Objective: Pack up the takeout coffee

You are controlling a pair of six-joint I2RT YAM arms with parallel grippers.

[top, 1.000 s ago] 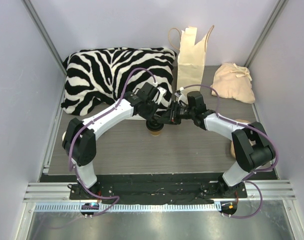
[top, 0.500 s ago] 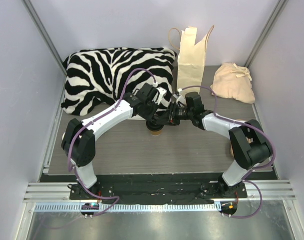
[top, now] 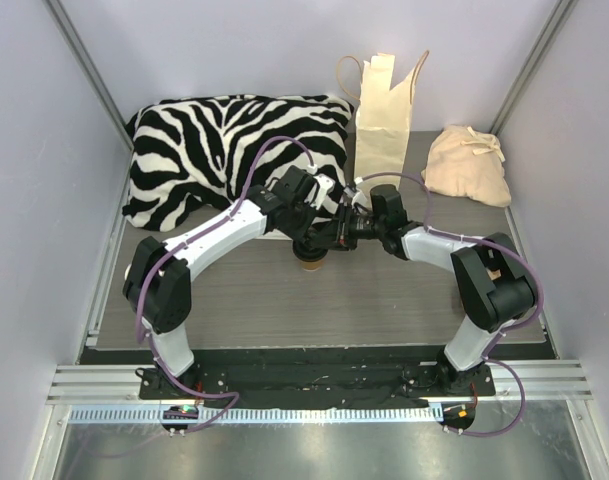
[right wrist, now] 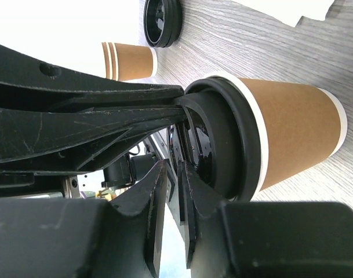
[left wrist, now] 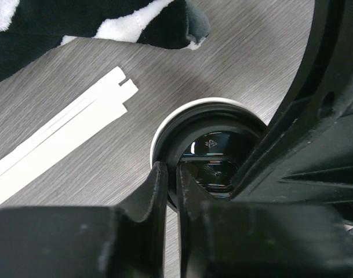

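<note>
At the middle of the grey wood-grain table (top: 234,300), between the two arms: brown kraft-paper takeout cup (right wrist: 292,133), round and tapered, standing upright, capped with a round black plastic lid (right wrist: 217,139). Left gripper (left wrist: 170,176): fingers set nearly together astride the lid's raised rim, one outside and one inside, apparently pinching that rim. Right gripper (right wrist: 174,171): fingers also close together with a thin gap, tips right at the lid's edge; contents of that gap not discernible, so grip status undetermined. Treat the cup as light, thin-walled and easily dented; expect a smooth, slightly slippery paper skin and, if filled, a top-heavy load prone to spilling. Regard the lid as a press fit only, likely to pop off under a lift by the rim. Take hold instead around the body, just below the rolled white lip, probably the stiffest band of the wall; apply a modest squeeze and keep upright throughout. Avoid the mid-wall, prone to buckling. Leave alone the second brown cup with white stripes (right wrist: 130,61) and the loose black lid (right wrist: 162,20) lying well apart. Probable destination: the cream paper bag (top: 384,120) standing at the far edge.
</note>
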